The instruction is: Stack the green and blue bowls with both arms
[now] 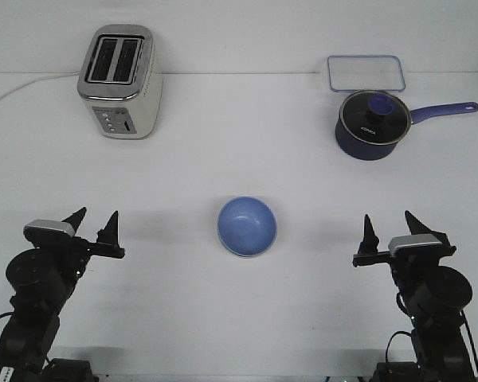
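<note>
The blue bowl point(247, 227) appears already nested in the green one on the surface point(239, 143), both grippers (left point(95, 224), right point(390, 227)) apart with jaws wide, so probably nothing remains.

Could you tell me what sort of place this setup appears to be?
Probably a lab tabletop staged as a kitchen: a toaster, a lidded saucepan and a blue bowl sit widely spaced on a plain white table, with the left gripper and right gripper open, holding nothing.

Toaster point(119, 81) back left; lidded saucepan point(374, 124), clear container point(366, 73) back right.
</note>
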Robot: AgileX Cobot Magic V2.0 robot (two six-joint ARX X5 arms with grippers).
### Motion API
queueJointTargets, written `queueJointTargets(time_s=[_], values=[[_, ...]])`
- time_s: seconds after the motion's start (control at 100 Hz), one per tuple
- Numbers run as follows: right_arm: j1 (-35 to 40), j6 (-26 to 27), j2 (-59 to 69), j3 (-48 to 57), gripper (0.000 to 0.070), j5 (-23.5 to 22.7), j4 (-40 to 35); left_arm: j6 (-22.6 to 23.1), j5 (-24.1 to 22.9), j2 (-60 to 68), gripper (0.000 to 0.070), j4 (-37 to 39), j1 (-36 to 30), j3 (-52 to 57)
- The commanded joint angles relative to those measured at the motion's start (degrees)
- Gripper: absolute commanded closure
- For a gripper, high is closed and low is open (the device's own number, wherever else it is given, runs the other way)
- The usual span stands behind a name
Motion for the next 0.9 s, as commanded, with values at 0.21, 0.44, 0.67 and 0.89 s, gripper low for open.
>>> queueJointTargets(time_s=[0.21, 0.44, 0.67, 0.89], values=[[0.07, 0.57, 0.24, 0.02, 0.0152, 0.09, 0.7, -0.98, 0.04, 0.13, 0.0227, 0.2, -0.04, 0.37], [0.07, 0.55, 0.24, 0.02, 0.0195, 0.11, 0.72, -0.98, 0.04, 0.13, 0.0265, 0.2, -0.04, 0.37], [0.07, 0.55, 0.24, 0.02, 0.0609, 0.11, 0.7, -1.01, 0.04, 0.13, 0.0699, 0.17, -0.04, 0.37], [0.07, 0.55, 0.24, 0.02, 0.07, 0.07, 0.7, -1.01, 0.04, 0.13, 0.0692, 0.17, -0.04, 0.37]])
